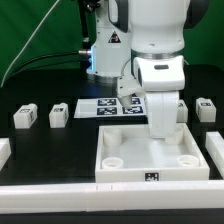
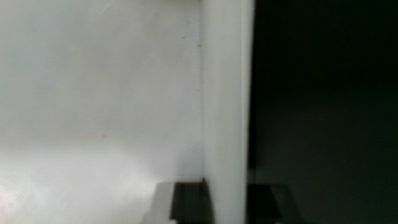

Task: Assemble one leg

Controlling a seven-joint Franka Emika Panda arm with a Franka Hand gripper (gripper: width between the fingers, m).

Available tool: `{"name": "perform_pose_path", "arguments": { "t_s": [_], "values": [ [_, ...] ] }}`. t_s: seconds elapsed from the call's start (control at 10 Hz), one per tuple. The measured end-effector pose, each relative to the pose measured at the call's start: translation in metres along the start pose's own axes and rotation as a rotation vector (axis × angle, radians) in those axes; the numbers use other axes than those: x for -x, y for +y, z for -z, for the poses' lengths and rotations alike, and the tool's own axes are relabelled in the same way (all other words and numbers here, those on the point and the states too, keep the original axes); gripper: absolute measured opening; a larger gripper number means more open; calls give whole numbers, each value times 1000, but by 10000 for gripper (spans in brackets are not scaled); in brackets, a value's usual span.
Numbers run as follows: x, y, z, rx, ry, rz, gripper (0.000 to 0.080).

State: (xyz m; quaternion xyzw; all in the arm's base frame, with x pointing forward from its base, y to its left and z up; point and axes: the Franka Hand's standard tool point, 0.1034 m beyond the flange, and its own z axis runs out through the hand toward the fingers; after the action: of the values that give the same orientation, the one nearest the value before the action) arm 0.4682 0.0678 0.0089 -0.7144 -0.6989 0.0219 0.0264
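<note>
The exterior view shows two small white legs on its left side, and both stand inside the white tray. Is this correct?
Not quite. In the exterior view, the two legs on its left side stand on the black table, outside the white tray, not inside it.

You see a black table (image 1: 45,150) under bright, even light. Behind its far edge hangs a green backdrop (image 1: 28,30). A white rail (image 1: 50,191) runs along the near edge, and a cold white glow (image 1: 93,57) sits mid-far-edge.
</note>
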Motion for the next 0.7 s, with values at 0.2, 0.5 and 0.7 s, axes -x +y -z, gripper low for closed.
{"name": "perform_pose_path", "arguments": {
  "t_s": [0.2,0.5,0.7],
  "values": [
    [-14,6,0,8,11,8,70],
    [-22,10,1,14,19,4,70],
    [-22,11,1,14,19,4,70]
  ]
}}
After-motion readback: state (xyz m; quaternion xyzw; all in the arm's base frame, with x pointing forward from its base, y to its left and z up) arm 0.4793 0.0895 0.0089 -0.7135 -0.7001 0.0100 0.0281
